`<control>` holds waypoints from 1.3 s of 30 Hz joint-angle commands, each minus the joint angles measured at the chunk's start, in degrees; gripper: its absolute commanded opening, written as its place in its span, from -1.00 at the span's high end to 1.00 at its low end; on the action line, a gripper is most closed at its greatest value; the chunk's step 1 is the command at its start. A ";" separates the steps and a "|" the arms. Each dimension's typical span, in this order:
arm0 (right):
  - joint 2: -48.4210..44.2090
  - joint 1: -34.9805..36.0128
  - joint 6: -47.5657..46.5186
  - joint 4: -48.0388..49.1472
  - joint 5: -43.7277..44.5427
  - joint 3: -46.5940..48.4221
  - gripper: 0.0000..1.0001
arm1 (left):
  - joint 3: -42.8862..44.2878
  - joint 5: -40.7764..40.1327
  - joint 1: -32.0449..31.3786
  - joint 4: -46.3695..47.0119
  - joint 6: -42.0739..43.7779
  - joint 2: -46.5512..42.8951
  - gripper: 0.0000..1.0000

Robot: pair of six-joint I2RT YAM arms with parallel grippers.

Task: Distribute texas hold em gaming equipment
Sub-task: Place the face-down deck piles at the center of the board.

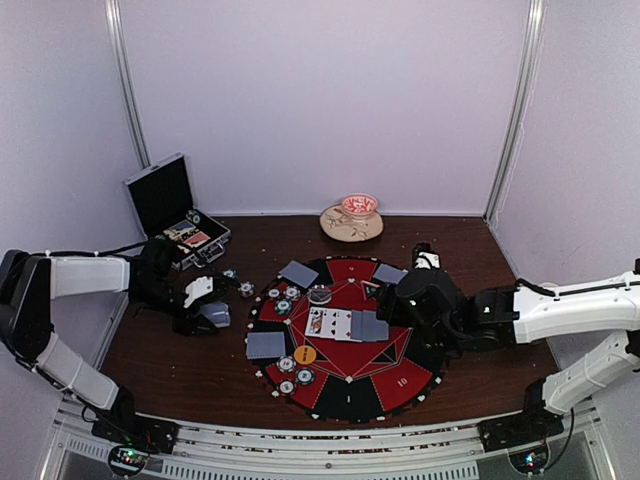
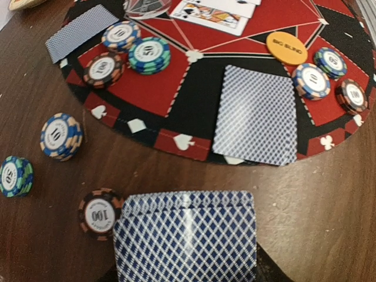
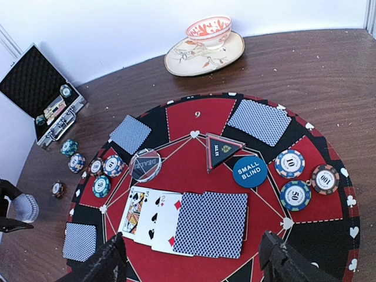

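My left gripper [image 1: 205, 308] is shut on a deck of grey-blue-backed cards [image 2: 185, 235], held low over the bare wood left of the round mat [image 1: 395, 385]. A 100 chip [image 2: 100, 213], a 10 chip stack [image 2: 60, 136] and a teal stack [image 2: 14, 175] lie on the wood beside it. My right gripper [image 3: 197, 264] is open and empty above the mat's centre, over a row of face-up and face-down cards [image 3: 214, 223]. Face-down card hands [image 3: 259, 121], the blue small blind disc [image 3: 249, 171], the orange big blind disc [image 2: 286, 47] and chip stacks [image 3: 295, 195] lie on the mat.
An open black case [image 1: 170, 205] with chips stands at the back left. A saucer with a red-patterned cup [image 1: 352, 218] sits at the back centre. A clear dealer button [image 3: 145, 165] and a triangular all-in marker [image 3: 222, 150] lie on the mat.
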 commanded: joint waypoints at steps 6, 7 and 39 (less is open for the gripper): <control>-7.59 -0.88 -2.85 3.28 2.28 -6.65 -0.58 | 7.75 0.08 11.22 -0.20 0.41 9.68 -0.03; -8.14 -0.99 -2.90 3.47 2.25 -7.05 -0.58 | 8.35 0.25 11.95 -0.31 0.41 11.17 -0.02; -12.99 -1.58 -4.57 0.49 2.59 -6.95 -0.72 | 11.34 -6.52 14.92 2.77 -5.82 18.82 -0.95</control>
